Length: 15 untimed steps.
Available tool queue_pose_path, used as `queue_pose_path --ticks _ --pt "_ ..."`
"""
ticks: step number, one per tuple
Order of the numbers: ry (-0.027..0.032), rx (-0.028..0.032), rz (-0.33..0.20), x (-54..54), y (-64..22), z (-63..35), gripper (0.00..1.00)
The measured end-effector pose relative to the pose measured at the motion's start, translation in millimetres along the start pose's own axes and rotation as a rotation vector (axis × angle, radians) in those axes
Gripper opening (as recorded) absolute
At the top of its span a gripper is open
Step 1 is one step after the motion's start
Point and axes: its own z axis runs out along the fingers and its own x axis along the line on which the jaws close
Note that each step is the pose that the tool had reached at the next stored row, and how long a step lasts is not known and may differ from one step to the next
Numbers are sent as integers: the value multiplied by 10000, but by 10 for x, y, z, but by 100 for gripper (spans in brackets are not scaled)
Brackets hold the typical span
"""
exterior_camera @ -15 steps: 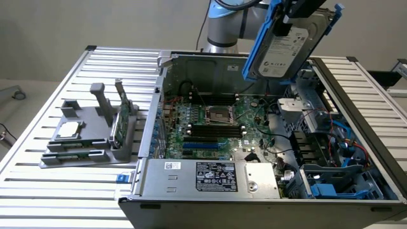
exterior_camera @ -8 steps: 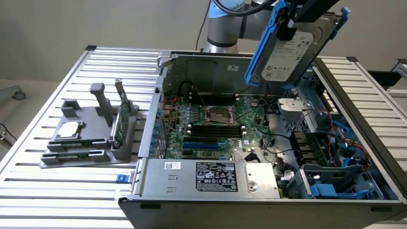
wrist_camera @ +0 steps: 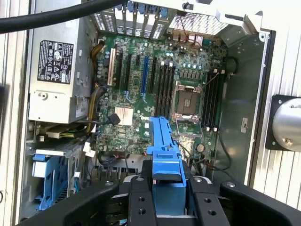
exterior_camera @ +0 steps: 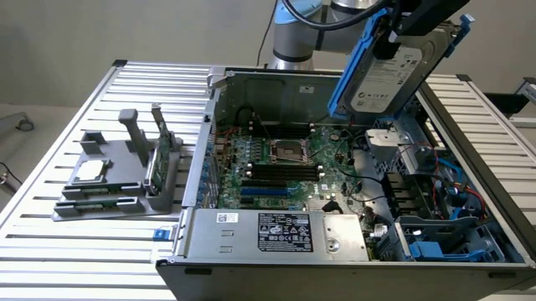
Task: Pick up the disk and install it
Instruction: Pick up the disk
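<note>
The gripper (wrist_camera: 168, 200) is clamped on the disk (exterior_camera: 387, 78), whose blue carrier frame sits between the two black fingers (wrist_camera: 141, 202). The disk hangs tilted above the open computer case (exterior_camera: 277, 84), at its far side on the exterior view's right.

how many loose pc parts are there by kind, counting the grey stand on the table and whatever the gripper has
disk in blue carrier, clamped in the gripper above the open case: 1
square silver chip, on the grey stand: 1
green circuit stick, upright in the grey stand: 1
memory sticks, in the low holders of the grey stand: 2
total: 5
</note>
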Motion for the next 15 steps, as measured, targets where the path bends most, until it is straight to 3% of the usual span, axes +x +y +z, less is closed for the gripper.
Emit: queue_pose_path --ticks 8,15 --pt "-104 11 -2 157 -61 -21 33" --pt "-117 11 -3 363 -139 -49 33"
